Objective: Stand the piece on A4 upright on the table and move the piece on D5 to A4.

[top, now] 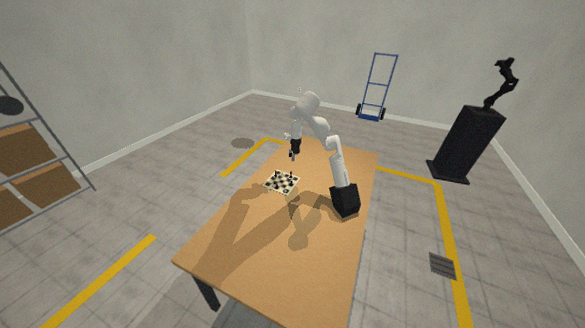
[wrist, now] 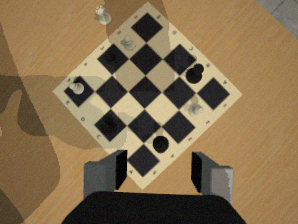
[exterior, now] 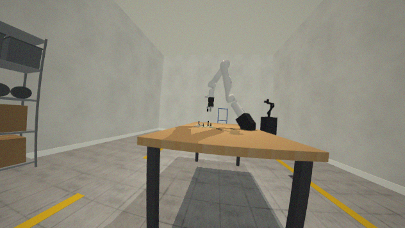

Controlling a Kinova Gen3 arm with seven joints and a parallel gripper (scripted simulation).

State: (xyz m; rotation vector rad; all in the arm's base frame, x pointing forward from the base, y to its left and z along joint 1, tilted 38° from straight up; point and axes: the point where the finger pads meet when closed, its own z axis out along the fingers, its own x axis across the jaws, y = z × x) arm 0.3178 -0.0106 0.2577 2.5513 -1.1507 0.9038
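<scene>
A small chessboard (wrist: 148, 91) lies on the wooden table, seen as a diamond in the wrist view; it also shows in the top view (top: 282, 182). On it stand a black piece (wrist: 160, 143) near the bottom corner, a black piece (wrist: 194, 72) at the right, a white piece (wrist: 192, 107) below that, a white piece (wrist: 77, 87) at the left corner and a pale piece (wrist: 128, 43) near the top. A white piece (wrist: 101, 15) stands on the table just off the board's upper left edge. My gripper (wrist: 159, 164) (top: 292, 157) is open and empty, high above the board's near corner.
The arm's black base (top: 345, 199) sits on the table to the right of the board. Arm shadows fall across the table. A shelf rack (top: 7, 144), a blue hand truck (top: 377, 87) and a black pedestal (top: 465, 141) stand away from the table.
</scene>
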